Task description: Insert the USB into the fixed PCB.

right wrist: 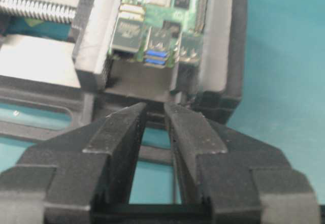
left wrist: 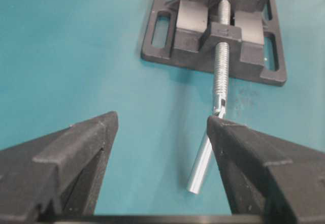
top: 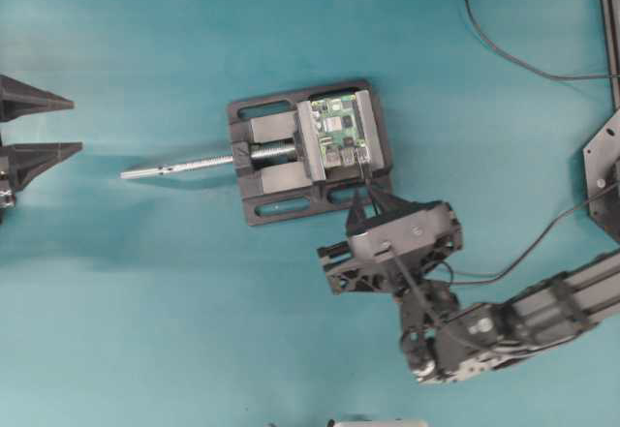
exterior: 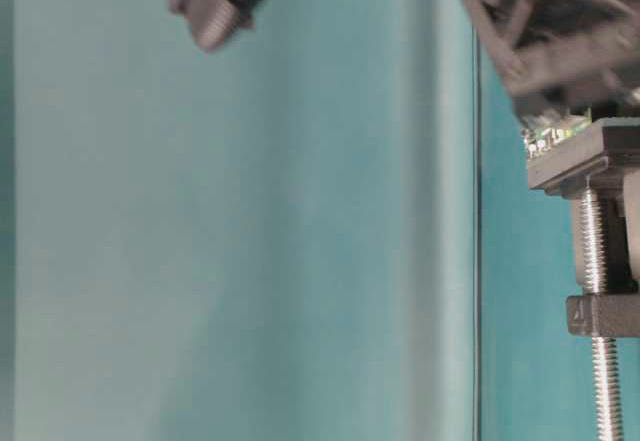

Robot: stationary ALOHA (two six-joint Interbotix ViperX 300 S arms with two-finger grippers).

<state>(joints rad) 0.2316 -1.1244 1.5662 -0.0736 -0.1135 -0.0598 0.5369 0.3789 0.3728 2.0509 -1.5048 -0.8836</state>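
**Tool state.** Left tool (top: 77, 125) parked at the left edge of the worktop (top: 145, 301), spread wide, empty, well apart from the work. Right tool (right wrist: 155, 107) placed just beside the near edge of the fixed PCB (top: 341, 127), fingers narrowly parted, with bare worktop visible through the gap. Not clamped on anything that can be seen.

**Location of parts.** Fixed PCB held in the black vise (top: 271, 180), ports facing the right tool, blue ports (right wrist: 156, 56) at the board edge. USB plug not resolved in any view, so seated or not cannot be told. Thin black cable (top: 366, 175) seen running from the board edge down to the right tool tips. Probably at or in a port, judging by that line.

**Handling notes.**
- Treat the plug as very light, small, hard and smooth, so likely to twist or slip between flat fingers.
- Grip on the moulded dark body just behind the metal tip, never on the tip.
- Avoid holding by the cable alone: limp, no pushing stiffness, prone to buckle.
- Keep the plug square to the port, since a tilted entry is likely to jam or stress the solder joints.
- Regard the board as stiff but fragile. Rely on the vise to take the push.
- Watch for cable drag on withdrawal.
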